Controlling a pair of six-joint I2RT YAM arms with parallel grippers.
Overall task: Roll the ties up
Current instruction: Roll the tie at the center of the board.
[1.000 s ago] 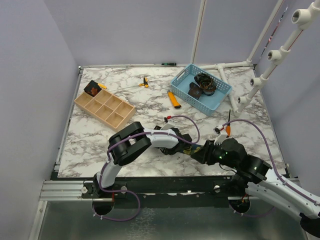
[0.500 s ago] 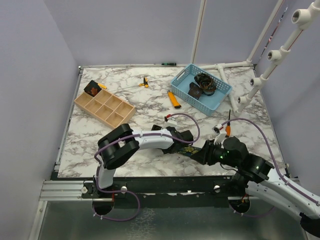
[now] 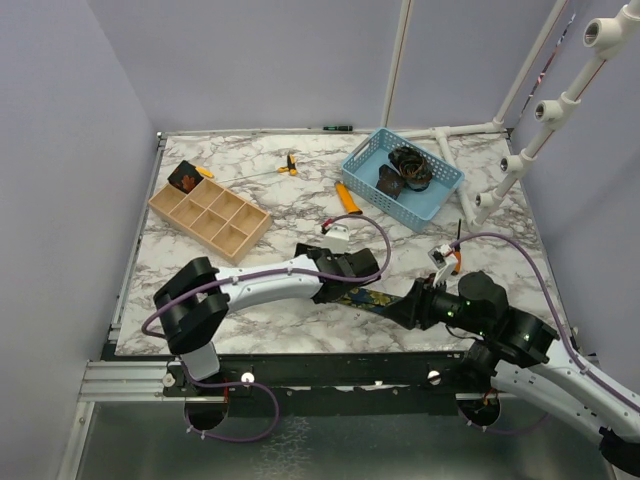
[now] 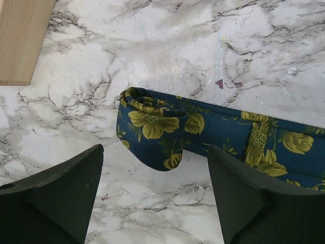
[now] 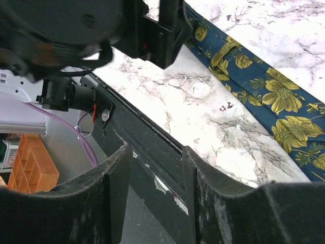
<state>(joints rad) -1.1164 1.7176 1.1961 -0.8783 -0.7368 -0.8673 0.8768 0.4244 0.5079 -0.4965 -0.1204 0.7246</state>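
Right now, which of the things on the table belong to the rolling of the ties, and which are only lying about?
For the job:
navy floral tie, one end rolled
coiled tie in the wooden tray
dark ties in the blue basket

Lying about:
orange-handled tool
small yellow-handled tool
white pipe rack

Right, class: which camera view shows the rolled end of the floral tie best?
Left wrist: the rolled end of the tie sits mid-frame, its folds clear. The top view shows only a dark strip, the end under the left arm. The right wrist shows flat floral cloth, no roll.
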